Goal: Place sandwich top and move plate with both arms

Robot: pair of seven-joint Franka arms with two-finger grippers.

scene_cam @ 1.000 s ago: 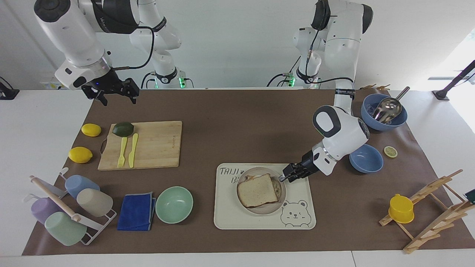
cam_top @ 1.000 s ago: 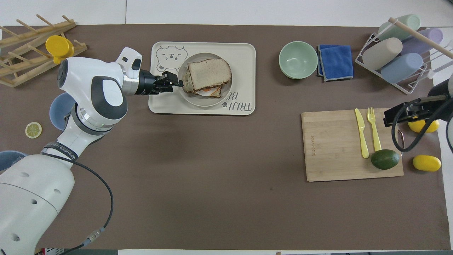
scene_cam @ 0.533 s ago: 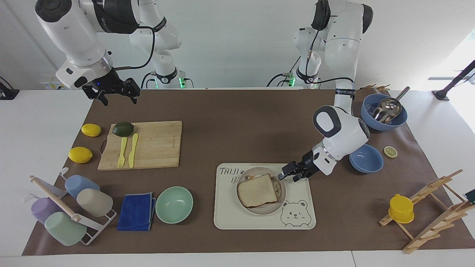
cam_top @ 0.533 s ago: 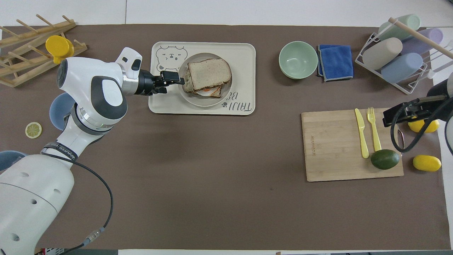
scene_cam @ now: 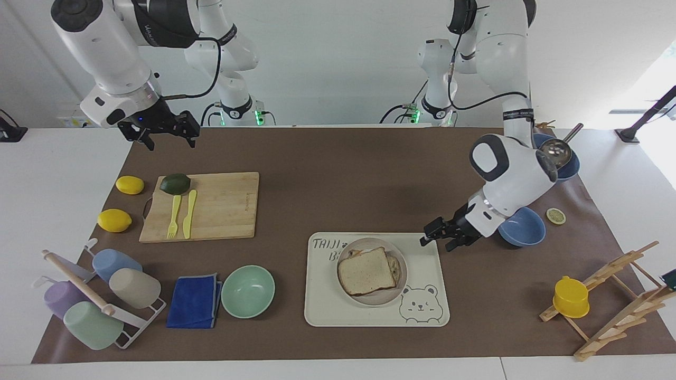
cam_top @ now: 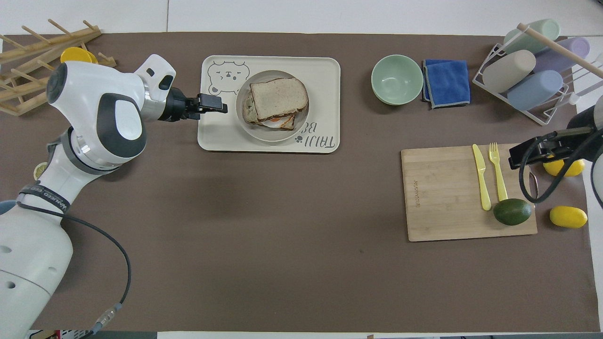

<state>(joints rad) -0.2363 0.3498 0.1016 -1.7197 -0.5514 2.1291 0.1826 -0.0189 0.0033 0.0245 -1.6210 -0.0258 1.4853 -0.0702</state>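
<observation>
The sandwich top [scene_cam: 365, 271] [cam_top: 278, 96], a pale brown slice with a darker crust, lies on a stacked sandwich with egg showing under it. The stack sits on the round beige-grey plate [scene_cam: 376, 298] [cam_top: 271, 137], which stands on a cream tray. My left gripper [scene_cam: 437, 240] [cam_top: 215, 103] hangs open and holds nothing, over the tray's edge toward the left arm's end, apart from the plate. My right gripper [scene_cam: 170, 140] [cam_top: 520, 157] waits open in the air, over the cutting board's edge near the lemons.
The bear tray [scene_cam: 327, 311] bears the plate. A mint bowl [scene_cam: 247, 291], blue cloth [scene_cam: 194, 301] and cup rack [scene_cam: 100, 301] lie toward the right arm's end. The cutting board [scene_cam: 222, 206] carries cutlery and an avocado. Two blue bowls [scene_cam: 523, 227] and a wooden rack [scene_cam: 612, 295] stand by the left arm.
My left gripper opened, let go of the bread slice and drew back from the plate toward the left arm's end. The slice stays on the sandwich. The right arm barely moved.
</observation>
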